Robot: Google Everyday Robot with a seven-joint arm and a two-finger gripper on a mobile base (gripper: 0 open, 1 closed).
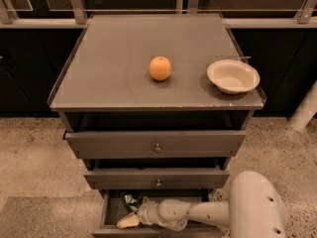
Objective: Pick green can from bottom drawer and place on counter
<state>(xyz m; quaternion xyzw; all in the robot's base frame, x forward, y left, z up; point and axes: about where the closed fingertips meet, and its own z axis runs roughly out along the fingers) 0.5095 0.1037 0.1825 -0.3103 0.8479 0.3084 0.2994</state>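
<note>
Nearest to us, the white arm [198, 213] reaches in from the lower right, below the bench's front edge, and lies across the open bottom drawer [111, 231]. Its tool [129, 220] sits low inside the drawer toward the left side, and a pale tip points left. We cannot tell how far the tool is open, and we see nothing held in it.

Just behind the tool, at the back left of the drawer's dark inside, is the green can [130, 201]. Its lower part is hidden behind the tool. We cannot tell whether the tool touches it.

Above that is the middle drawer [124, 178], pulled out a little, with a small round knob [158, 183] at its centre. The top drawer [114, 144] is also slightly out and has its own knob [157, 148].

Then comes the bench [109, 68], flat and grey-brown with thin raised side edges. An orange [160, 68] stands near the middle of it. A pale empty bowl [233, 76] rests close to the right edge, toward the front right corner and well apart from the orange.

Beyond the bench's back edge, a metal rail [77, 4] with upright posts runs in front of dark panels.
</note>
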